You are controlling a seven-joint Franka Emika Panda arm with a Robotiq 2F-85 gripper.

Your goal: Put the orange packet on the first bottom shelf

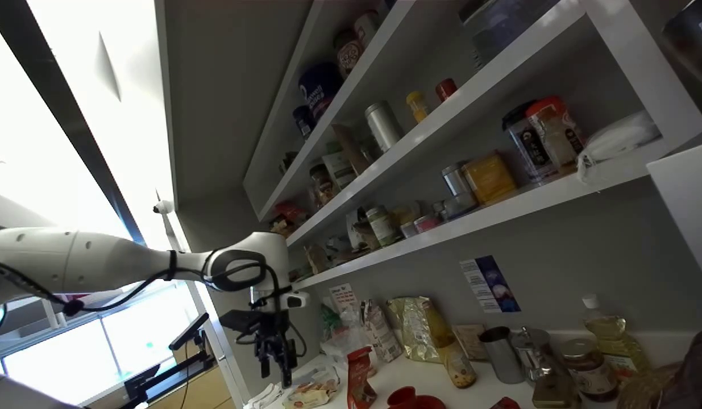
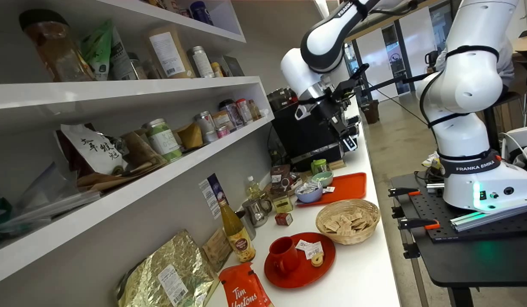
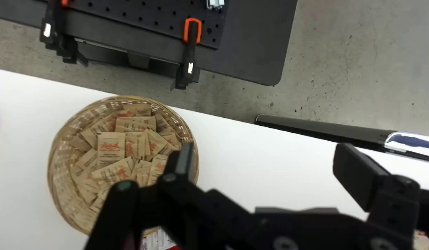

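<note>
- Running along the grey wall (image 2: 118, 247) in both exterior views, the long white plank shelf (image 2: 118, 200), lowest of the stack; among its load stands a cylindrical green-and-white jar (image 2: 163, 138);
- below it, the long white table (image 2: 361, 277), crowded along its wall side;
- the white, black-strapped, jointed robot arm (image 2: 464, 94), extended over the table;
- the crinkled, white-labelled gold foil bag (image 2: 178, 256), on the table near the wall;
- the round woven wicker basket (image 3: 63, 194), also on the table, filled with small brown paper sachets (image 3: 112, 146);
- the round red plate (image 2: 297, 276), between the basket and the gold foil bag;
- the black two-fingered gripper (image 3: 266, 159), hanging above the table; its fingers (image 3: 358, 177) stand wide apart, the white surface showing between them in the wrist view;
- the flat rectangular red-orange packet (image 2: 245, 290) with pale lettering, standing on the table, lower than the shelf, just beside the plate; whether the two touch, I cannot tell;
- the small red cylindrical cup (image 2: 284, 253), on the plate.
</note>
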